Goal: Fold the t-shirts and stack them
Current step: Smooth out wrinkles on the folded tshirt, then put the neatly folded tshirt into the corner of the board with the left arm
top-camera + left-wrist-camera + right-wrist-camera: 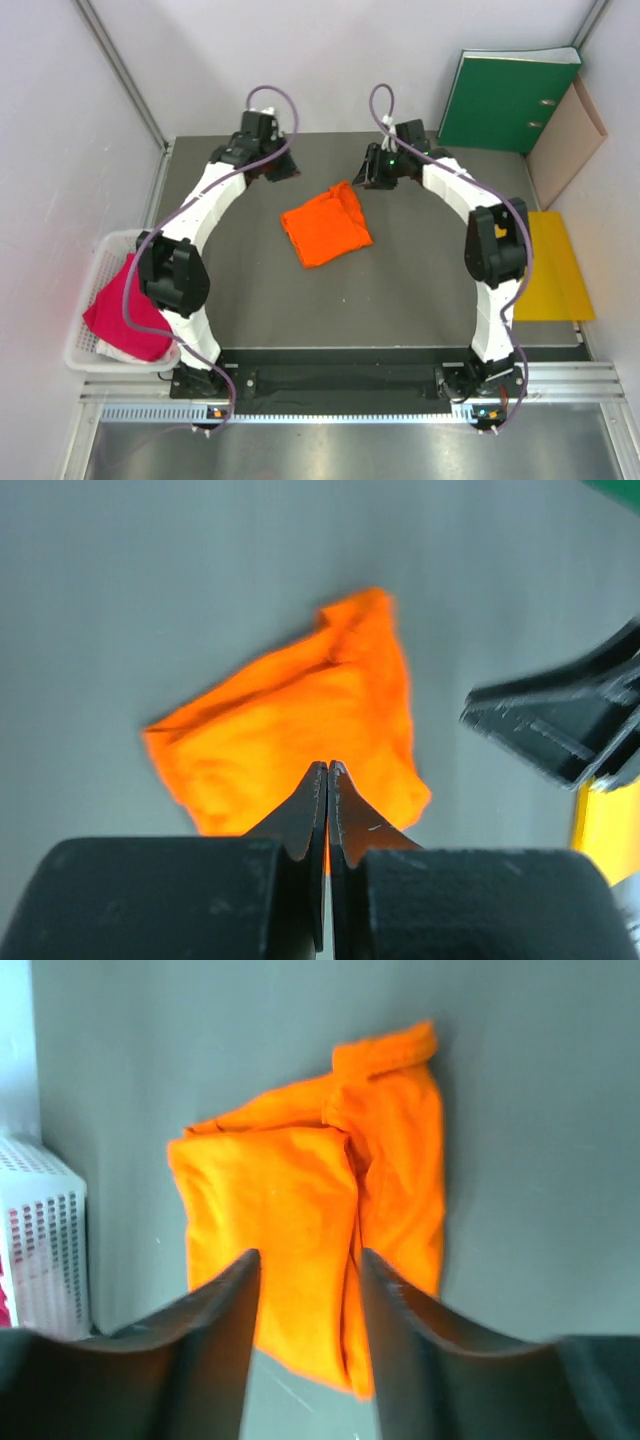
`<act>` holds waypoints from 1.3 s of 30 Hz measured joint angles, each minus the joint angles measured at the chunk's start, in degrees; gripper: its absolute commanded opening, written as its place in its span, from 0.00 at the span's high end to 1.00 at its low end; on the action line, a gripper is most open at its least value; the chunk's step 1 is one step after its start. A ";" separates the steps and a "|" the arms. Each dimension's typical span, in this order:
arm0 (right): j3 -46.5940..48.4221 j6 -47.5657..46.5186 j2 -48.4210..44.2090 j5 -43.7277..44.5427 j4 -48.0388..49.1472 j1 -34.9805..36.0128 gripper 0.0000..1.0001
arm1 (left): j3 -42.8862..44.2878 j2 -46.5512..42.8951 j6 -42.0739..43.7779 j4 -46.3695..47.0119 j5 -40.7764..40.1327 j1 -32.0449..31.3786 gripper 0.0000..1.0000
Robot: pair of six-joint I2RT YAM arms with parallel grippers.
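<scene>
Orange t-shirt (pixel 326 229): it lies about mid-bench as a compact, roughly square packet, so I judge it folded. One corner on the far side sticks out loosely, and the right wrist view shows a crease running down the top layer (pixel 300 1230).

Magenta t-shirt (pixel 120 310): bunched and unfolded, draped in and over the near corner of the white mesh basket (pixel 105 248) at the left edge of the bench. The left arm's elbow hides part of it from my overhead view.

Left end effector (pixel 327 770): fingers pressed together with nothing between them. It hovers off the far-left side of the orange packet and is apart from the cloth, as best I can read it.

Right end effector (pixel 307 1255): jaws parted with a clear gap and nothing gripped. It sits off the far-right corner of the orange packet, with the shirt showing through the gap below.

Progress, my judgement: about half done. One shirt is folded and the other has not been started. No stack exists, since the two shirts lie well apart.

What is left: get the magenta shirt out of the basket, spread it on the bench (pixel 420 290), fold it, and put one packet on the other.

Surroundings: a green binder (pixel 510 100) and a beige folder (pixel 565 140) lean at the far right, and a yellow envelope (pixel 555 265) lies flat beside the bench's right edge. None of them is near the shirts.
</scene>
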 measured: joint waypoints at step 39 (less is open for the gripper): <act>-17.27 -6.84 -18.43 18.88 -7.19 -12.17 0.03 | 10.64 27.41 5.81 -13.97 9.55 -13.00 1.00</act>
